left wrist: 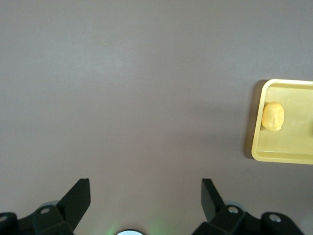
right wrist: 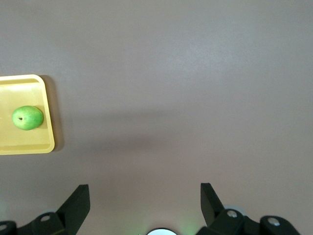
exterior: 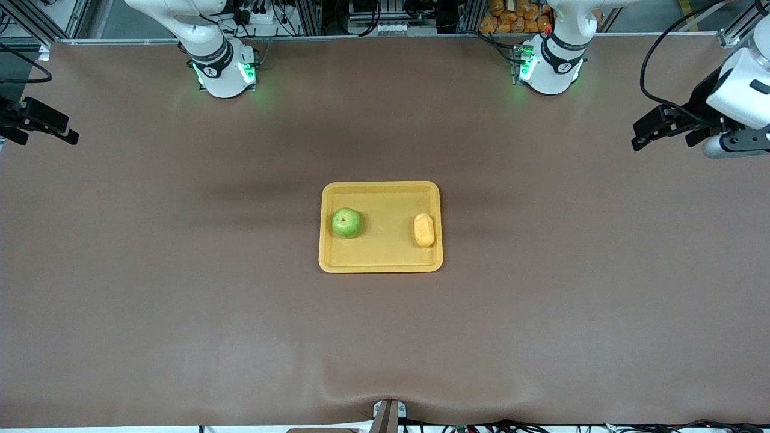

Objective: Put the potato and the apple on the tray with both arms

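Note:
The yellow-orange tray (exterior: pixel 385 207) lies in the middle of the table. The green apple (exterior: pixel 347 222) sits in it toward the right arm's end. The yellow-orange potato (exterior: pixel 424 230) lies in it toward the left arm's end. My left gripper (exterior: pixel 636 137) is open and empty, over bare table at the left arm's end. The left wrist view shows it (left wrist: pixel 145 188) with the potato (left wrist: pixel 273 117) and the tray (left wrist: pixel 283 147). My right gripper (exterior: pixel 49 139) is open and empty over the right arm's end. The right wrist view shows it (right wrist: pixel 145 188) with the apple (right wrist: pixel 27 118) and the tray (right wrist: pixel 24 142).
The brown table mat (exterior: pixel 385 337) is bare around the tray. Both arm bases (exterior: pixel 222 66) stand along the table edge farthest from the front camera. A small bracket (exterior: pixel 388 415) sits at the table edge nearest to that camera.

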You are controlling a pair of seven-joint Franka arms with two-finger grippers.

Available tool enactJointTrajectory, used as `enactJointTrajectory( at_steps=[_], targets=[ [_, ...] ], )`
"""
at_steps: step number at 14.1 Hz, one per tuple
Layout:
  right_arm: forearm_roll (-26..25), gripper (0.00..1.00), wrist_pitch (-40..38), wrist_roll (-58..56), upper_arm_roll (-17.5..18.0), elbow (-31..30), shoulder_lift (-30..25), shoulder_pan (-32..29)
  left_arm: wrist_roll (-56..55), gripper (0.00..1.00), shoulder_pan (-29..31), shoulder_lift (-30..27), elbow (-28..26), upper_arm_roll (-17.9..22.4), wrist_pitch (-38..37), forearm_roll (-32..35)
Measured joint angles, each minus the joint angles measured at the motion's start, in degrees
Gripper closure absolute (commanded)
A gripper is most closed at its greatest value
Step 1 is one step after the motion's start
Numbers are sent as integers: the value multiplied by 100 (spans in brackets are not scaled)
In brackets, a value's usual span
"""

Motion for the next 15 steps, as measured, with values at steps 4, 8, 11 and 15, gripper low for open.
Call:
enactJointTrajectory(
  at_steps=[4, 8, 11, 15],
  targets=[
    [0, 0, 6, 0, 17, 0, 42, 11, 0, 0, 5, 60, 44, 8, -12, 1],
    [0, 0, 12, 0, 4, 12, 42, 8, 107, 0, 5, 61, 46, 8, -74, 25],
    [0, 0, 13, 0, 1, 13, 42, 8, 155, 0, 5, 64, 46, 8, -82, 25],
    [0, 0, 19, 0, -3, 15, 42, 7, 156, 0, 5, 71, 46, 8, -119, 25]
  ],
)
